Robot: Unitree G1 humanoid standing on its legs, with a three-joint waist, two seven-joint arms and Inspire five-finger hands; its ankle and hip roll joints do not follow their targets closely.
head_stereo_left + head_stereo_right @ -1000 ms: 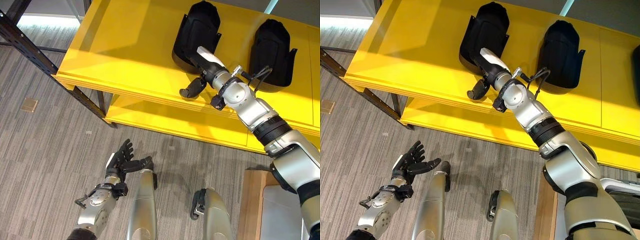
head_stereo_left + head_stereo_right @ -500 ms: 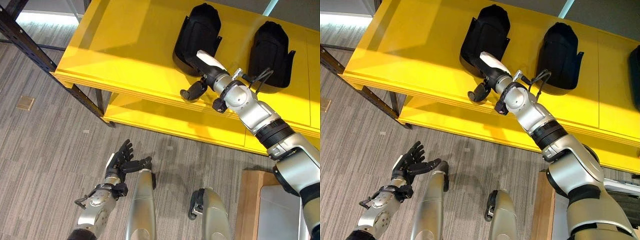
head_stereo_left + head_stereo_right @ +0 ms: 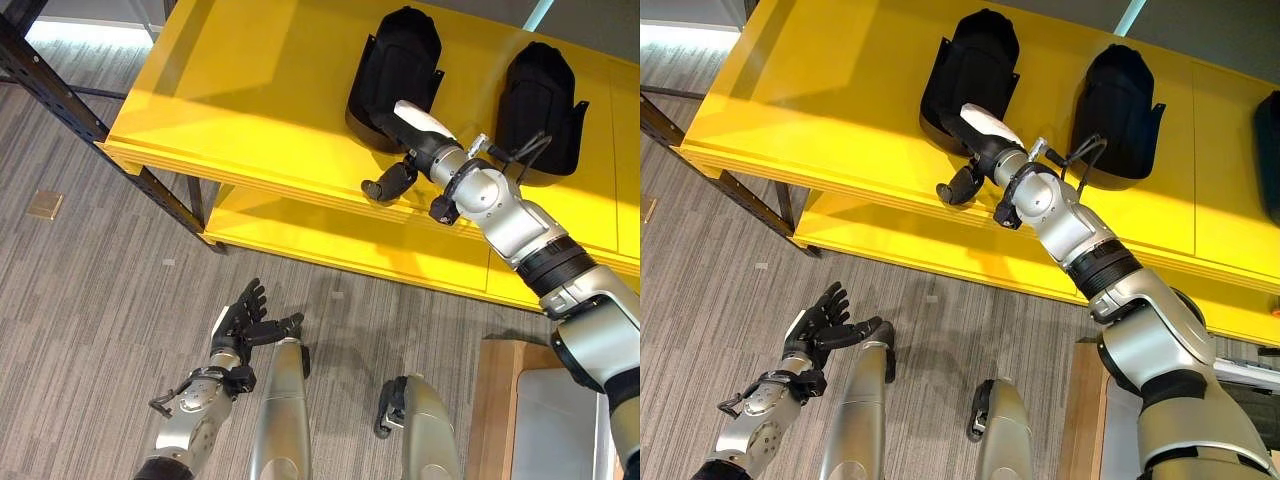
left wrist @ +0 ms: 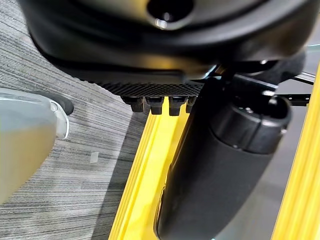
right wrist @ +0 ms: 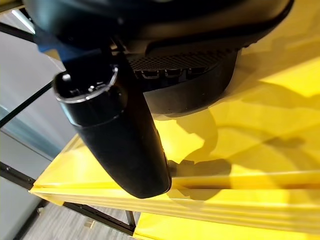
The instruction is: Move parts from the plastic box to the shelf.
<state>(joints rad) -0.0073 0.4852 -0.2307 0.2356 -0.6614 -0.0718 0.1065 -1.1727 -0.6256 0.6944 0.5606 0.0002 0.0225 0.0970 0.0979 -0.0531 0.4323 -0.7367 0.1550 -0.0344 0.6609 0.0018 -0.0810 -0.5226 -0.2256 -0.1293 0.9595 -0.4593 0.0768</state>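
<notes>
1. Your right hand was up at the yellow shelf, reaching over the front edge of the top board.
2. It was laid against the near end of the left black part, which sat on that board towards the back.
3. The hand was dark against a dark part, but its fingers were spread open and it was not gripping the part.
4. A second black part sat on the same board, further to the right. It was apart from the first, and your right forearm passed just in front of it.
5. At the far right edge of the right eye view, a third black part peeked in on the top board.
6. The lower board showed beneath the top one, yellow as well.
7. Your left hand was low over the grey carpet, well away from the shelf. Its fingers were spread and relaxed, and it held nothing.
8. A dark metal upright ran slanting past the shelf's left corner.
9. A small tan square lay flat on the carpet to the left of it.
10. A wood-edged surface came in at the lower right, beside your right arm. You could not tell what it was.
</notes>
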